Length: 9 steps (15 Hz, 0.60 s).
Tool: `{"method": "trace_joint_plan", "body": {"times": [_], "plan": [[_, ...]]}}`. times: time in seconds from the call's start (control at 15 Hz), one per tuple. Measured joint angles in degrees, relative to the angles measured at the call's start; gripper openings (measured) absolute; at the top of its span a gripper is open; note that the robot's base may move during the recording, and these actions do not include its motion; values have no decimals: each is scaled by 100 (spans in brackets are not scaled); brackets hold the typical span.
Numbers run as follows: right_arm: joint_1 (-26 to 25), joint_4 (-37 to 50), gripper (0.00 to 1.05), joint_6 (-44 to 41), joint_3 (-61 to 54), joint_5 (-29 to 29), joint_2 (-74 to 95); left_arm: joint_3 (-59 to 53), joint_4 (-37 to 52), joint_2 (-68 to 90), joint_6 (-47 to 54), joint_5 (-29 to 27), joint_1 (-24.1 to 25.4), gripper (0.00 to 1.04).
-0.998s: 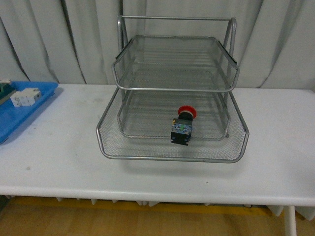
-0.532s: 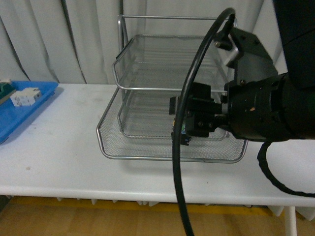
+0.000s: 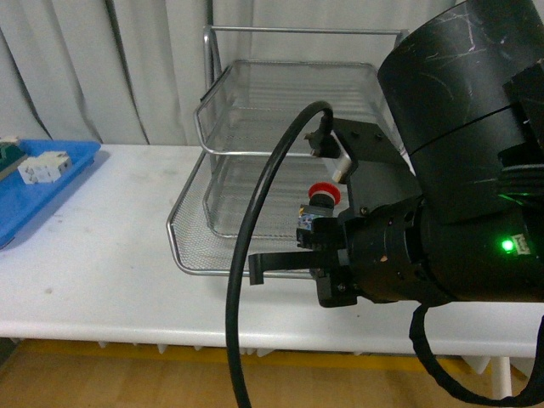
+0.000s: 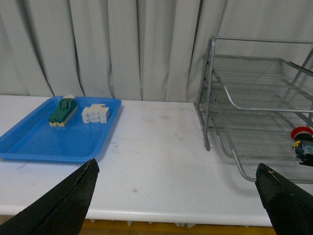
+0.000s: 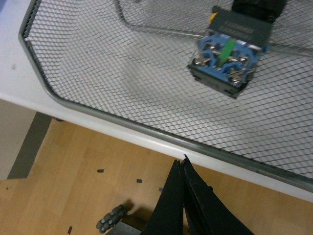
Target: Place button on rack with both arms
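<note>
One small push-button switch with a red mushroom cap (image 3: pixel 324 192) lies in the bottom mesh tray of the silver two-tier wire rack (image 3: pixel 255 110), body toward the front rim, and we judge the placing done.

Our right gripper (image 5: pixel 183 169) hangs just outside the front rim, fingers pressed together, nothing between them. Our left gripper (image 4: pixel 176 193) sits well back from the white table (image 4: pixel 156 142), its black fingers (image 4: pixel 63 203) spread wide, gripping nothing.

How would the button handle? We'd say light, rigid and blocky: hard plastic, with a smooth rounded cap that could slip. The flat sides of its dark body are where we'd take hold, away from the blue terminal face with its little metal screws.

The mesh is fine and springy-looking inside a smooth tubular frame. Off to the left, a flat blue plastic tray (image 4: pixel 34 142) holds a white block (image 4: pixel 95 113) and a green-and-beige block (image 4: pixel 62 110).
</note>
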Motion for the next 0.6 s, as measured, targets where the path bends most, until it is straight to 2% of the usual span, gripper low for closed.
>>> {"method": "trace_joint_plan", "body": {"times": [0.27,0.6], "plan": [[155,24,2,-116,4,92,481,0,0,0,0,0,0,98],[-188,-144,2,-490,363,372,828,0,0,0,0,0,0,98]]}}
